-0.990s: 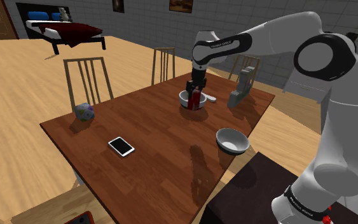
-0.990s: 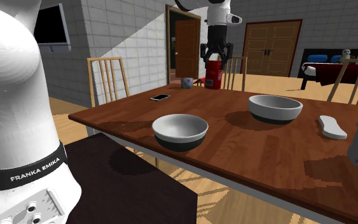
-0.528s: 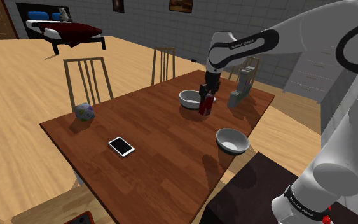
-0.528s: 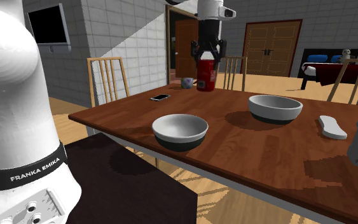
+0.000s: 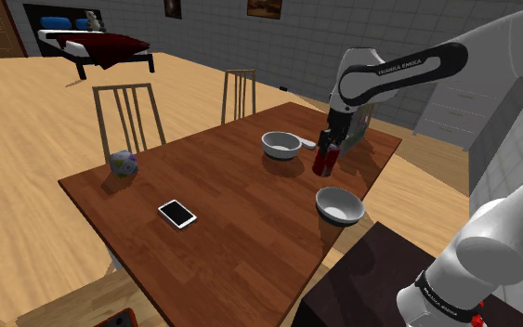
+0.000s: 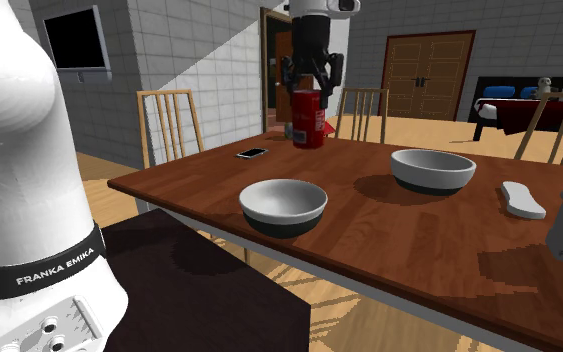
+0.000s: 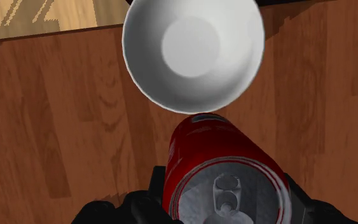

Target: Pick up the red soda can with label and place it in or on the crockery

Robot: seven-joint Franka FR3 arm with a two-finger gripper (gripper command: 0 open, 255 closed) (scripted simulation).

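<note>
My gripper (image 6: pixel 310 82) pinches the red can (image 7: pixel 222 172), just short of the white bowl (image 7: pixel 193 54); dropping now would likely clip the rim and topple it.

Can (image 7: pixel 217 167) red, silver top. Bowl (image 5: pixel 339 204) and second bowl (image 5: pixel 281 144) white, dark undersides. Worktop (image 5: pixel 231 214) brown wood grain. Gripper (image 6: pixel 310 80) black. Ball (image 5: pixel 124 164) mottled blue-grey. Phone (image 5: pixel 176 214) white rim, dark screen.
</note>
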